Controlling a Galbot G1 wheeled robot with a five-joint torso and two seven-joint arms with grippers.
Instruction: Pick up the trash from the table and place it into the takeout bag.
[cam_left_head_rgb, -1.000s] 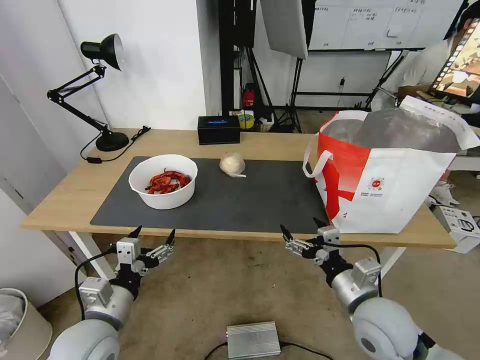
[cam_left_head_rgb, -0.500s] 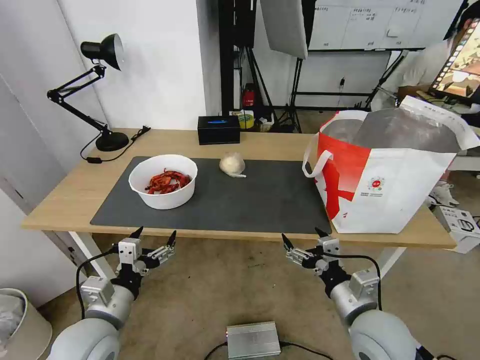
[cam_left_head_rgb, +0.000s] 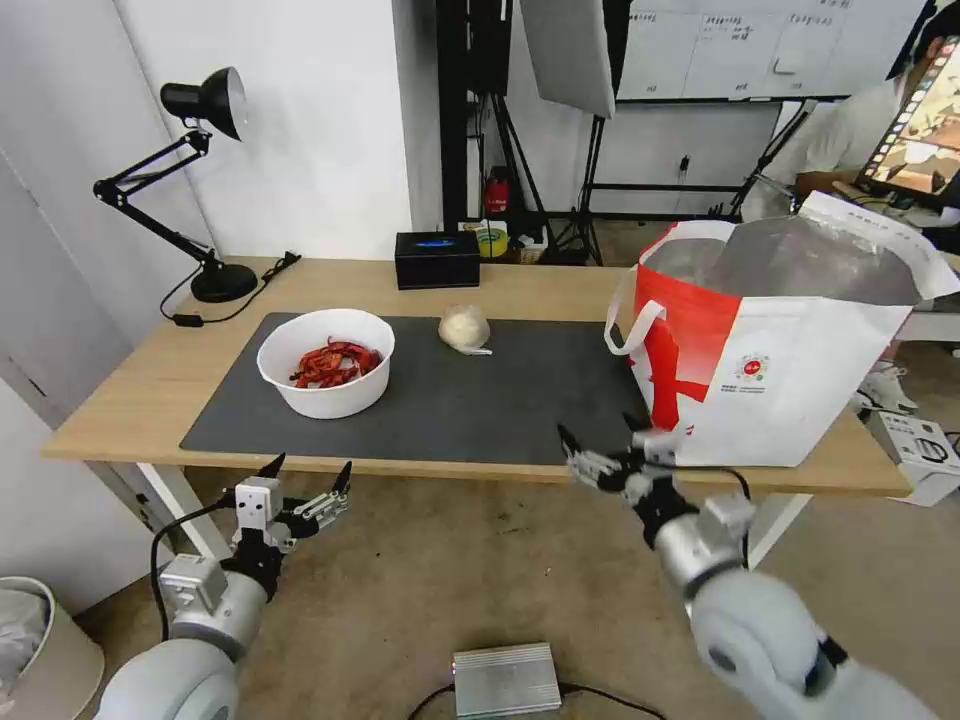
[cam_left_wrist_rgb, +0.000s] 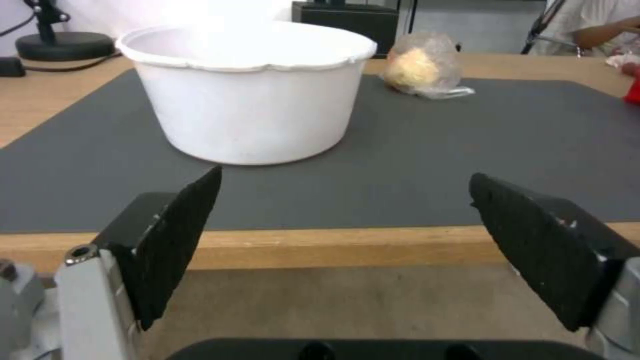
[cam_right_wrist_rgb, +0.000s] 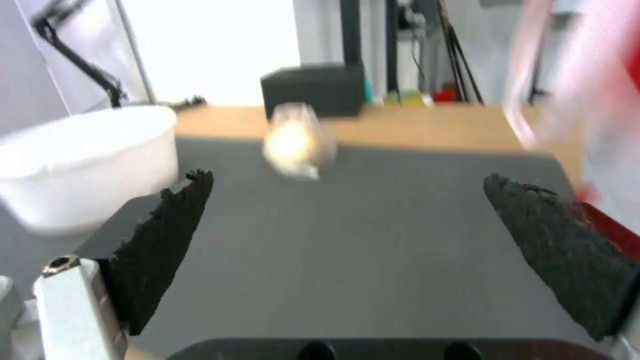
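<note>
Right gripper (cam_left_head_rgb: 603, 448) spread wide and empty at the table's (cam_left_head_rgb: 130, 390) near edge, facing the bagged beige lump (cam_left_head_rgb: 464, 327).

I should clear the edge, cross bare mat (cam_left_head_rgb: 520, 400), and close gently; bowl (cam_left_head_rgb: 326, 362) left, takeout bag (cam_left_head_rgb: 780, 350) right. My left gripper (cam_left_head_rgb: 308, 480) waits open below the edge.

Wood, matt mat, shiny foil, black rubbery pads.

The table (cam_left_head_rgb: 150, 385) shows pale wood grain, and the mat (cam_left_head_rgb: 480, 400) on it is dark grey and matt. The bowl (cam_left_head_rgb: 326, 362) looks like smooth white plastic with a slight sheen. The beige lump (cam_left_wrist_rgb: 419, 70) sits in crinkly clear film. The takeout bag (cam_left_head_rgb: 790, 370) has a silvery foil lining and a smooth printed outside. The left gripper (cam_left_wrist_rgb: 343, 220) has black finely textured pads (cam_left_wrist_rgb: 180, 235) on silver metal fingers; the right gripper (cam_right_wrist_rgb: 347, 225) has rougher black pads (cam_right_wrist_rgb: 567, 250).
</note>
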